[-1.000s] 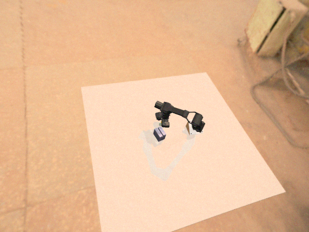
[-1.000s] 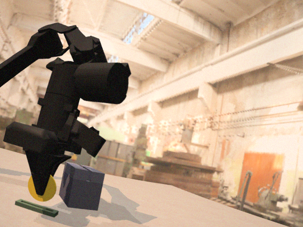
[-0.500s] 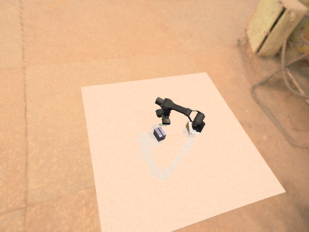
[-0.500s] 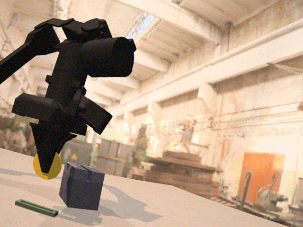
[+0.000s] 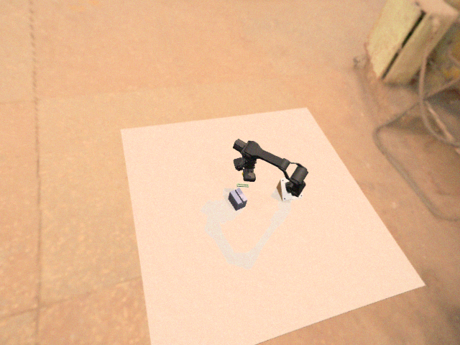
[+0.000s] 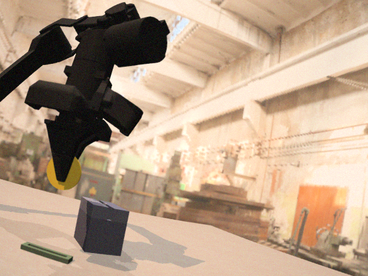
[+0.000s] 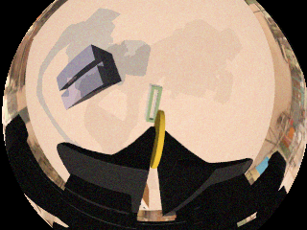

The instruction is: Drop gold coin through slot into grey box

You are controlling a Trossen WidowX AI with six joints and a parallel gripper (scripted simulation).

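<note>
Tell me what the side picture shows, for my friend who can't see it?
A black robot gripper hangs in the air, pinching a flat round gold coin by its faces. Below and to the right sits a closed grey box with a narrow slot in its lid; a long dark-green holder lies empty beside it.
</note>
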